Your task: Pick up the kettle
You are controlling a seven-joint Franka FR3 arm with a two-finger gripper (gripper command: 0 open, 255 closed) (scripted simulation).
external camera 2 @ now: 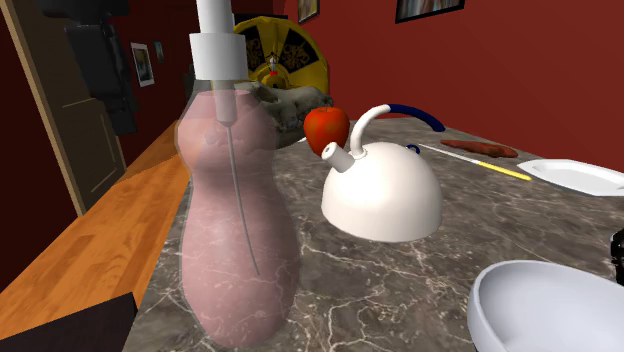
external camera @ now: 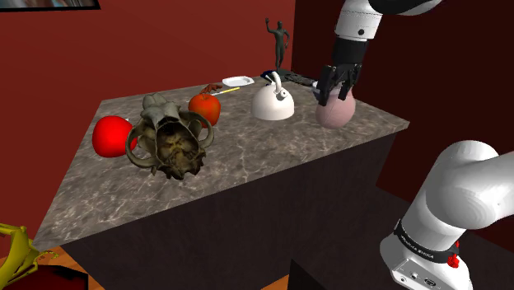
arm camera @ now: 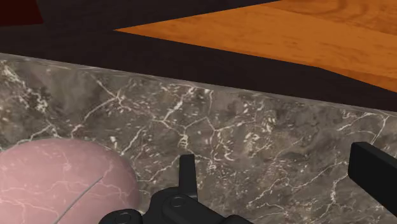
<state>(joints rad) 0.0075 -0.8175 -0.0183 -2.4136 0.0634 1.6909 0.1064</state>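
The kettle [external camera: 273,103] is white and dome-shaped, with a short straight spout and a dark blue handle; it stands upright on the marble counter [external camera: 247,165] around the middle of its depth, also the kettle [external camera 2: 383,190]. My black gripper [external camera: 334,92] hangs to the shoulder view's right of the kettle, apart from it, just above a pink pump bottle [external camera: 336,113]. In the wrist view the gripper [arm camera: 280,181] is open, with bare marble between its fingers and the pink bottle [arm camera: 57,181] beside one finger [arm camera: 186,172].
A grey skull-like sculpture [external camera: 169,136], a red apple [external camera: 204,108] and a red ball [external camera: 113,136] sit on the shoulder view's left of the counter. A white plate [external camera: 237,81] and dark figurine [external camera: 280,41] stand behind. A white bowl [external camera 2: 550,310] is near the bottle [external camera 2: 235,230].
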